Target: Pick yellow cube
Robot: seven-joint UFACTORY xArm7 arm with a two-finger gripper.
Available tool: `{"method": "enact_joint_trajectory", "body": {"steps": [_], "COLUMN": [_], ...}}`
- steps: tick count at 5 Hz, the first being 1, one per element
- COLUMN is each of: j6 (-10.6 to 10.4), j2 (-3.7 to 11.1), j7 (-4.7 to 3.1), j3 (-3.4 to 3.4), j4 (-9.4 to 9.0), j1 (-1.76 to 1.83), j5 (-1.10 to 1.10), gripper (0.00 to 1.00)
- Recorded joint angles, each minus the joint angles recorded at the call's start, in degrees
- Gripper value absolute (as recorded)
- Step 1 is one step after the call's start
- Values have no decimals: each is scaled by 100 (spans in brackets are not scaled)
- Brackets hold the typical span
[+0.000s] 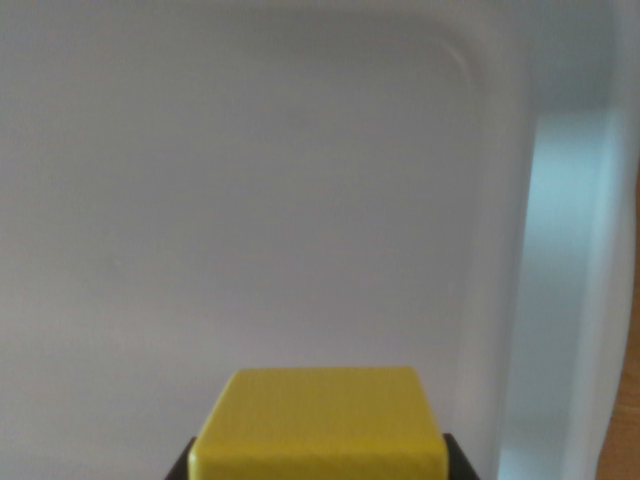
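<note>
At the bottom edge of the wrist view sits the yellow cube (320,425), its lower part cut off. Dark end effector (318,462) tips flank it on both sides, touching, apparently clamped on it. Behind lies a blurred white tray (500,250); a brown sliver shows far right.

White tray (300,200) — smooth floor, rounded corner at upper right, raised wall along the wrist view's right. A sliver of brown bench (625,420) shows beyond that wall.
</note>
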Motion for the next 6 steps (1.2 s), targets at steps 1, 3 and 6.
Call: {"method": "enact_joint_trajectory", "body": {"steps": [1,3,6], "j6": [151,266,349], "j2": [-55,-97,-127], "j7": [5,8,11], "j3": [-3,-5,-6], "j4": [97,170,223], "j1": [2,3,4], "j5": [-8,-13,-17], "gripper": [100,100,100]}}
